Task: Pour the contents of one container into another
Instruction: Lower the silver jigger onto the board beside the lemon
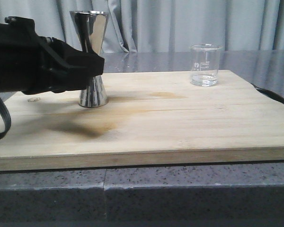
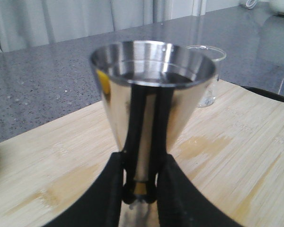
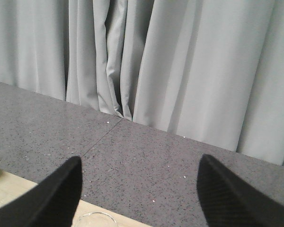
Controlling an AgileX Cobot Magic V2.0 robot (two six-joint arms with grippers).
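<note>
While the black left gripper [image 1: 92, 64] comes in from the left edge of the front view, its fingers [image 2: 114, 189] sit either side of the narrow waist of the shiny steel hourglass-shaped jigger [image 1: 91, 59] — clamped on it, going by the left wrist cam, where the pads press both sides of the waist. The jigger stands upright on the pale wooden board [image 1: 180, 123], left-centre, w/ its base flat on the wood. A darker wet-looking stain [image 1: 92, 125] marks the board just in front of the jigger.

Further right, well apart from the jigger, the small clear glass beaker [image 1: 205, 65] w/ printed marks stands upright near the board's back edge; whether it holds liquid I cannot tell.

The right gripper [image 3: 139, 198] is seen only in its own wrist cam — fingers spread wide, nothing between them, the beaker's rim just below.
</note>
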